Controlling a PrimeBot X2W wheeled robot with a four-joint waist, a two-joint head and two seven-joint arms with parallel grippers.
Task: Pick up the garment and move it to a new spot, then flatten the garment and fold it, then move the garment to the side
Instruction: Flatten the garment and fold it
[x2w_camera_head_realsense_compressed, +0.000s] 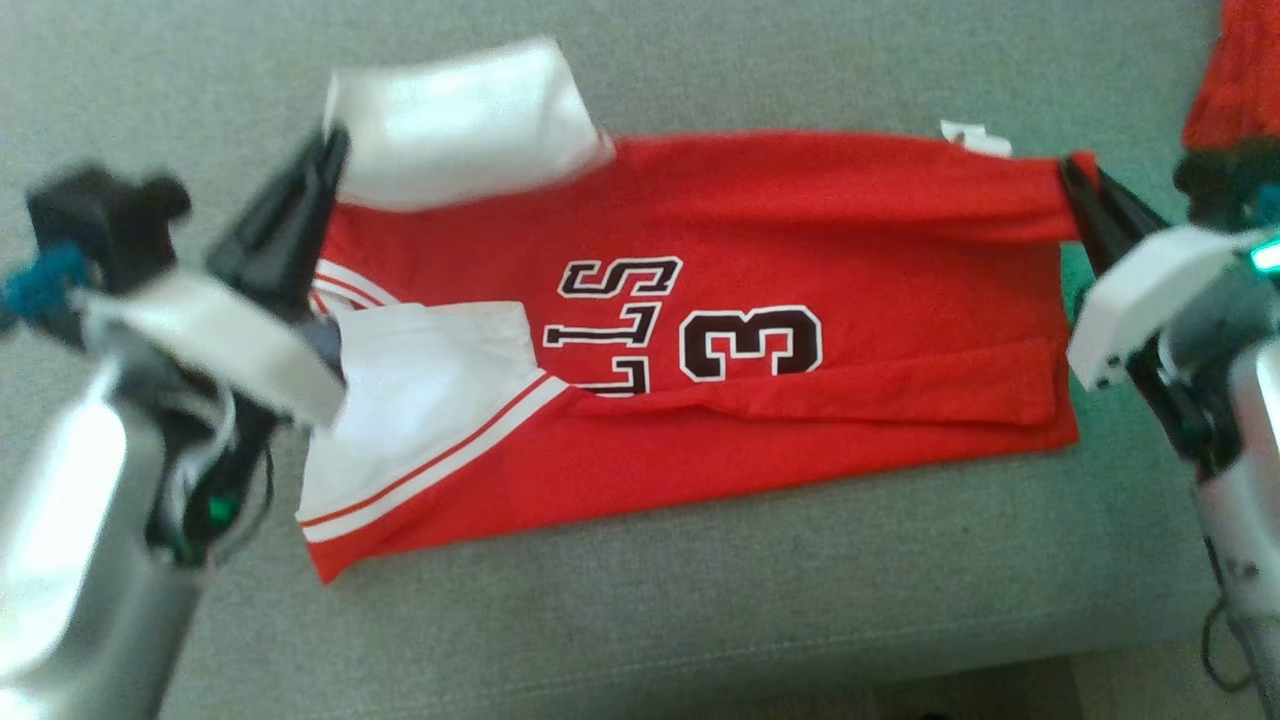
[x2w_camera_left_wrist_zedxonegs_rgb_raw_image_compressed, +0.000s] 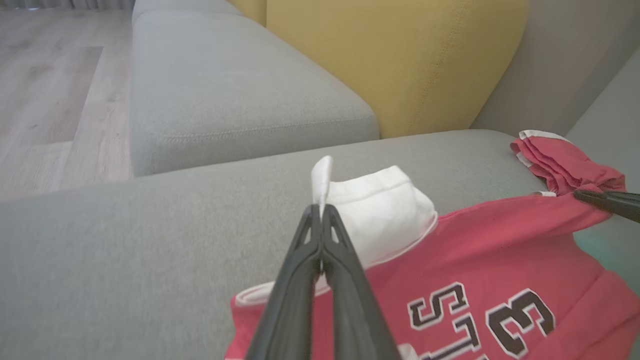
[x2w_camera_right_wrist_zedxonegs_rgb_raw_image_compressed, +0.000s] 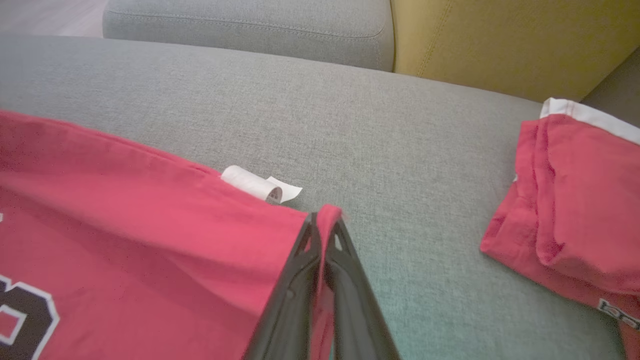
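Note:
The garment is a red jersey with white sleeves and black lettering, lying partly folded on the grey sofa seat. Its far edge is lifted and stretched between both grippers. My left gripper is shut on the white sleeve at the jersey's upper left corner; in the left wrist view its fingertips pinch white cloth. My right gripper is shut on the red corner at the upper right. A white label sticks out from the far edge.
A second folded red garment lies on the seat to the right, also seen in the head view's top right corner. A yellow cushion and another grey seat stand behind. Wooden floor lies beyond.

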